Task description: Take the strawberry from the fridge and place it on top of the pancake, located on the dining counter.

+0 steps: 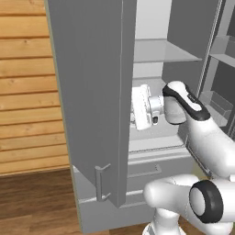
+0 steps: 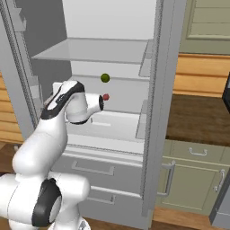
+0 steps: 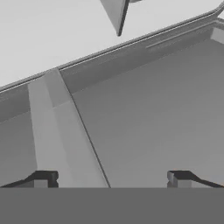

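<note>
The fridge stands with both doors open, and my arm reaches onto its pale middle shelf. On the back of that shelf sits the strawberry, tiny and red, just right of my wrist's dark end. My white hand is partly hidden by the left door's edge. In the hand view my gripper is open, its fingertips wide apart with nothing between them, facing a bare grey inner wall. The pancake and the dining counter are out of view.
An olive-green ball lies on the same shelf, behind the strawberry. Door bins line the right door. Fridge drawers sit below the arm. A green cabinet under a dark counter flanks the fridge's right side.
</note>
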